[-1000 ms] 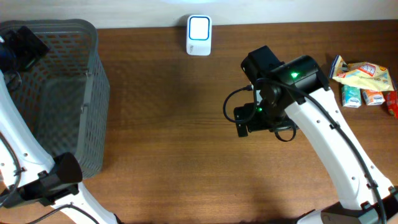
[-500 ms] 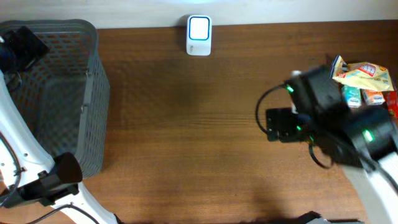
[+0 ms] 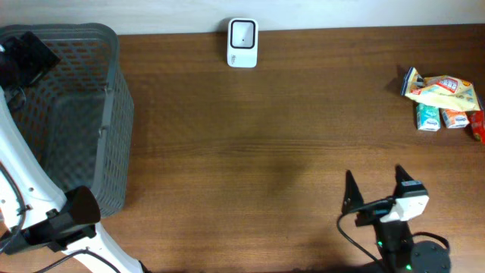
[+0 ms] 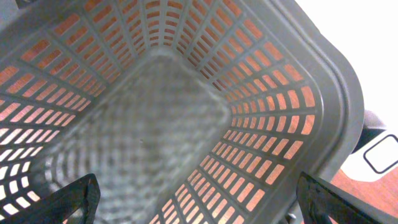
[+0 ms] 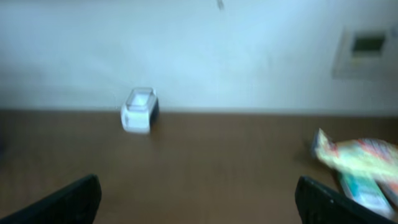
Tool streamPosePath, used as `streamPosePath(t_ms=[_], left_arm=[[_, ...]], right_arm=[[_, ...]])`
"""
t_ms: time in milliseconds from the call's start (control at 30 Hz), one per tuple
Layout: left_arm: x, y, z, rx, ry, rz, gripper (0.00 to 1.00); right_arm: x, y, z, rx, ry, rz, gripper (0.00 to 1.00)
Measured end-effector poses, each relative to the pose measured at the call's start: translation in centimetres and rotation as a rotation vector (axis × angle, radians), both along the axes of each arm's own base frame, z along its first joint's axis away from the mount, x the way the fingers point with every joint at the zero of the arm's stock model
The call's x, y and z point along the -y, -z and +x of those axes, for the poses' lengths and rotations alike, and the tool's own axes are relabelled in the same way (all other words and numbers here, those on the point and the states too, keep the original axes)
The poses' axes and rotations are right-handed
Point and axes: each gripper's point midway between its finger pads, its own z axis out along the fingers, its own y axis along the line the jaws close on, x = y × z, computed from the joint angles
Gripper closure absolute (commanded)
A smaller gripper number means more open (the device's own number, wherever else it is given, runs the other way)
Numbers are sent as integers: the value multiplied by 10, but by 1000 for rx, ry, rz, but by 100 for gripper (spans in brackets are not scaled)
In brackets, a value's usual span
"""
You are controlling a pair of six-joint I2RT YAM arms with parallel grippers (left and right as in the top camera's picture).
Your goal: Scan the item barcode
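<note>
Your right hand point(image 3: 373, 178) is raised well above the near edge of the worktop point(image 3: 250, 152), right of centre, fingers apart and holding nothing. The goods lie toward the far right corner: a yellow snack packet point(image 3: 441, 89), with two small cartons point(image 3: 439, 118) just on its near side, touching or almost touching it. From the right hand they lie away from you and off to the right, well apart from it. The packet's long axis runs roughly along the far edge, slightly tilted.

Your left hand point(image 4: 199, 180) hangs over the grey basket point(image 3: 68, 114) at the left edge, fingers apart and empty, so the whole worktop lies between it and the pile. The right arm is clearly the nearer one to use.

The white barcode scanner point(image 3: 242, 33) stands at the middle of the far edge — in the right wrist view it is ahead and left, the packet ahead and right. No barcode can be made out on any item from here, so plan to turn whatever you pick up.
</note>
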Motion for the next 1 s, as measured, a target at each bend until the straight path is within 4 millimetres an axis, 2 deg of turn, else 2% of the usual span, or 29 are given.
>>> streamPosePath(t_ms=[67,100,200,400,600,1000], left_arm=[[0,0,0,0,0,0,1],[0,0,0,-1,0,0,1],[0,0,0,0,0,0,1],[0,0,0,0,0,0,1],[0,0,0,0,0,0,1],[0,0,0,0,0,0,1]], right_arm=[[-12,8,17,106,-45,7,2],[-15,18,22,111,-56,3,2],[-21,27,30,174,-77,-1,1],[-17,39,37,231,-55,-19,1],[-10,61,41,158,-30,-51,1],[-10,61,41,159,-27,-54,1]])
